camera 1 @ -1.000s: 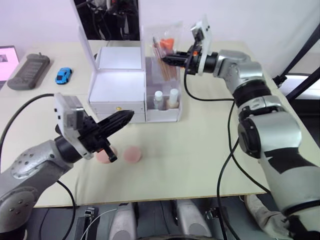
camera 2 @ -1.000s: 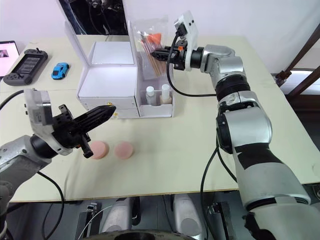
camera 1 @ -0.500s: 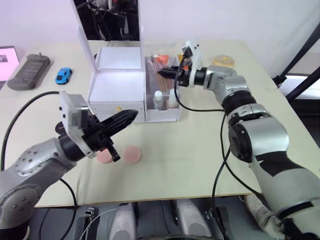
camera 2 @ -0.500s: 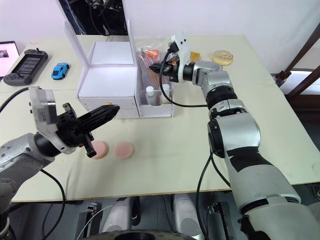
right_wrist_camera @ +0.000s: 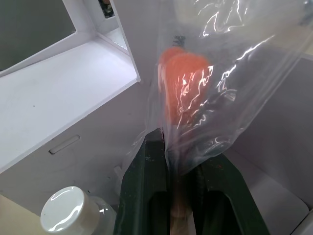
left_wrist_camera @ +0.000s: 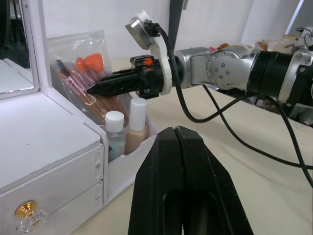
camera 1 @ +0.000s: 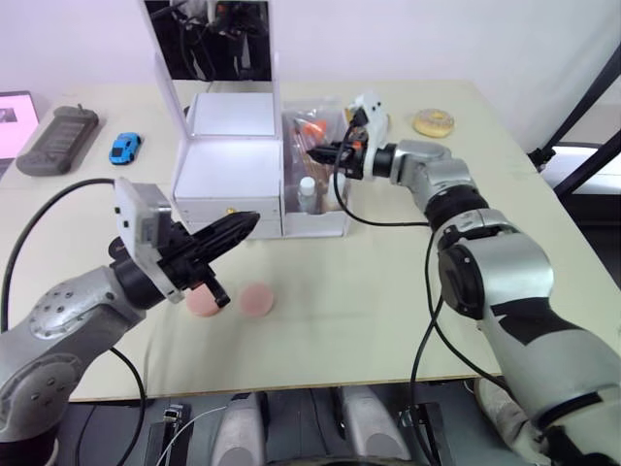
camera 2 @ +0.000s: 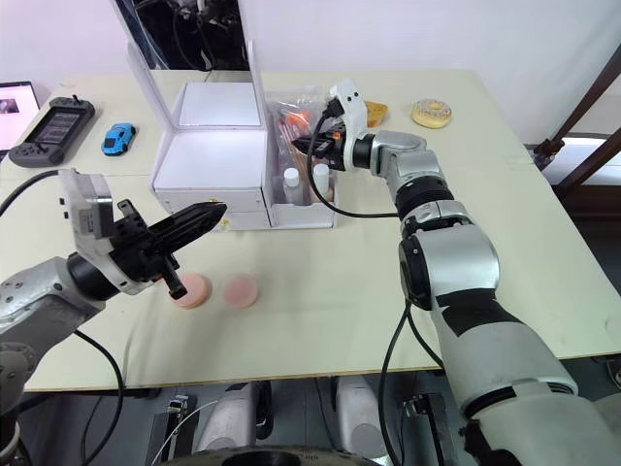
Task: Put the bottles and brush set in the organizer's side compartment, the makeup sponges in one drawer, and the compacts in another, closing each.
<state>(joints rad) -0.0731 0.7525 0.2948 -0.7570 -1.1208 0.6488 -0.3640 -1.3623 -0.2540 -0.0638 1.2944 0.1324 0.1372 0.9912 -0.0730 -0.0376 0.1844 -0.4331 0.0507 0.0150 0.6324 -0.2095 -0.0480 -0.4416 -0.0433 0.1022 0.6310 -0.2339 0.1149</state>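
Right tool [camera 2: 303,146] reaches forward, fingers clamped; left tool [camera 1: 247,222] hovers well above the table, fingers pressed together.

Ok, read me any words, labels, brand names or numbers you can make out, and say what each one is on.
No text can be read.
Clear bottle: no label lettering shows.
Beige bottle: no lettering shows.
Screen at the table's edge: content too blurred to read.

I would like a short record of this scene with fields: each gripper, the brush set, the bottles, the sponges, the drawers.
right gripper: shut on the brush set, over the side compartment
left gripper: shut, empty, in front of the organizer
bottles: both upright in the side compartment
makeup sponges: two, side by side on the table
drawers: both closed
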